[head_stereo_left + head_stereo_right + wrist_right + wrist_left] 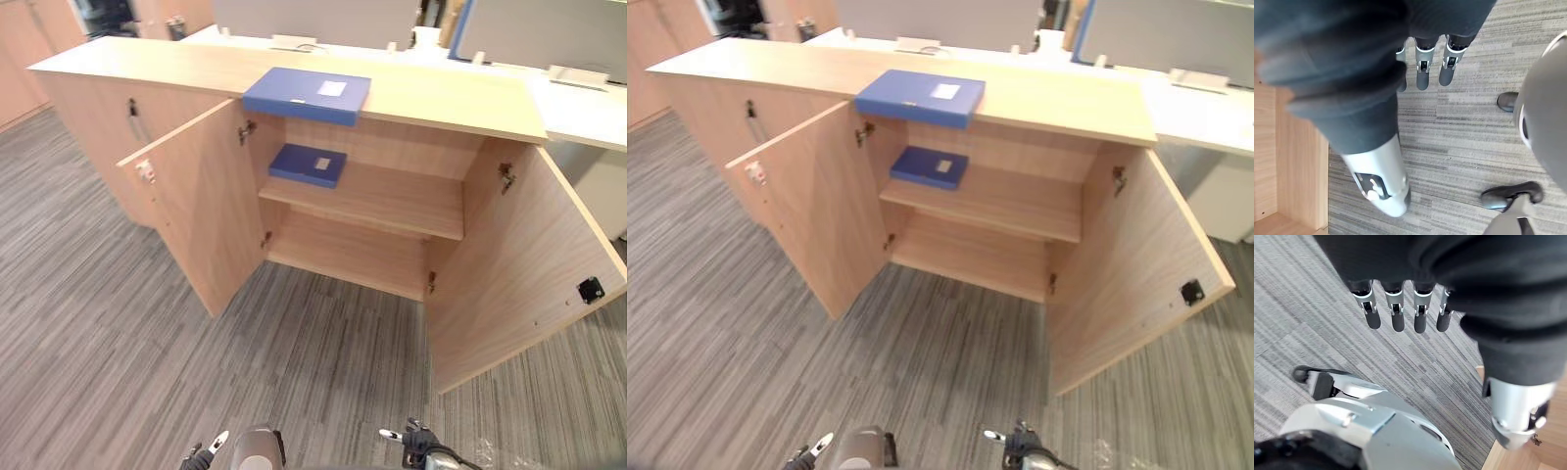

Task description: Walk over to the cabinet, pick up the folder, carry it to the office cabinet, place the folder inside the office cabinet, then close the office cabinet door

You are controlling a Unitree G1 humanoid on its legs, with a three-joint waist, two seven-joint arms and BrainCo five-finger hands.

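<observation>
Fingers straight, left hand and right hand (both empty).

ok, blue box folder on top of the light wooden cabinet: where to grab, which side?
Take the flat blue box folder by its long front edge, coming from the front. It lies flat on the light wooden cabinet top and that edge seems to overhang the lip, likely leaving room for fingers under, thumb on top.
</observation>
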